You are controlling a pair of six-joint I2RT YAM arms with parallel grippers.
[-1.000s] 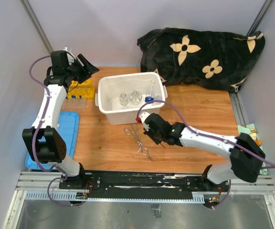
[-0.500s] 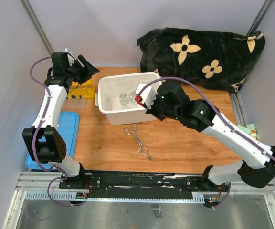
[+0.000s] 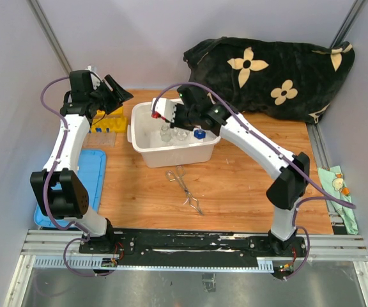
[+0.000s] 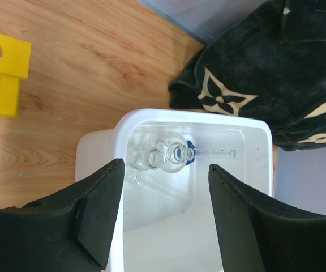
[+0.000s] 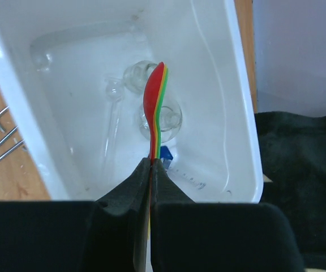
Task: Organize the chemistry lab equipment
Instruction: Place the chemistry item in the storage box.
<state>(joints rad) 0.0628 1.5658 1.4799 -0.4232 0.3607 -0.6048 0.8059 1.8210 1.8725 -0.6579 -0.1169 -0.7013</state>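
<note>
My right gripper (image 3: pixel 179 123) hangs over the white bin (image 3: pixel 147 152), shut on a thin red-orange tool (image 5: pixel 154 110) that sticks out past the fingertips. In the right wrist view the tool's tip is above a clear flask (image 5: pixel 166 120) in the bin, beside a small beaker (image 5: pixel 137 73), a thin glass tube (image 5: pixel 112 116) and a blue-based glass piece (image 5: pixel 164 153). Metal tweezers (image 3: pixel 185 187) lie on the wood in front of the bin. The left gripper (image 3: pixel 121 91) is open and empty, raised left of the bin above the yellow tube rack (image 3: pixel 107 120). Its view looks down on the flask (image 4: pixel 172 156).
A black flower-patterned blanket (image 3: pixel 270 73) fills the back right corner, just behind the bin. A blue lid (image 3: pixel 87 174) lies at the left table edge. Grey walls close in the left, back and right sides. A coloured cloth (image 3: pixel 338 187) sits at the right edge.
The right arm has swung up from the table near the tweezers and reached over the bin, carrying the red-orange tool. The left arm has stayed still.
</note>
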